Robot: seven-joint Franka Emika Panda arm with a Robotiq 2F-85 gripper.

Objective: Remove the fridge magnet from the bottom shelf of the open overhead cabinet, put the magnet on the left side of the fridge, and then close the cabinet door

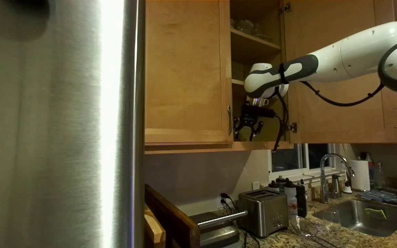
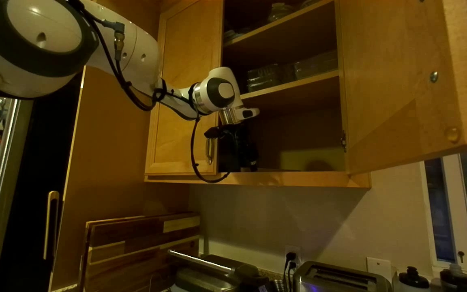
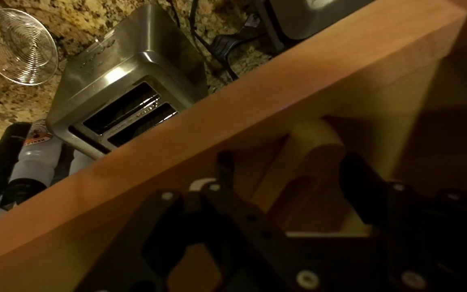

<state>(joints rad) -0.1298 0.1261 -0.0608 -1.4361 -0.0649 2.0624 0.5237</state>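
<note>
The overhead cabinet (image 2: pixel 310 134) stands open. Its cabinet door (image 1: pixel 339 110) is swung wide to the right, also in an exterior view (image 2: pixel 403 81). My gripper (image 1: pixel 244 135) points down inside the cabinet, just above the bottom shelf (image 3: pixel 168 150), near its left side. It also shows in an exterior view (image 2: pixel 243 158). In the wrist view the fingers (image 3: pixel 288 174) are spread apart and open. A yellow-brown round-topped shape (image 3: pixel 314 136) shows between them, touching neither clearly. I cannot tell whether it is the magnet or light and shadow. The fridge (image 1: pixel 64 137) fills an exterior view's left.
A closed matching door (image 1: pixel 184 72) with a metal handle (image 1: pixel 230 120) is close beside the gripper. A higher shelf (image 2: pixel 294 85) holds glass containers. Below are a toaster (image 1: pixel 264 213), bottles (image 1: pixel 291 199), cutting boards (image 2: pixel 136 251) and a sink (image 1: pixel 360 220).
</note>
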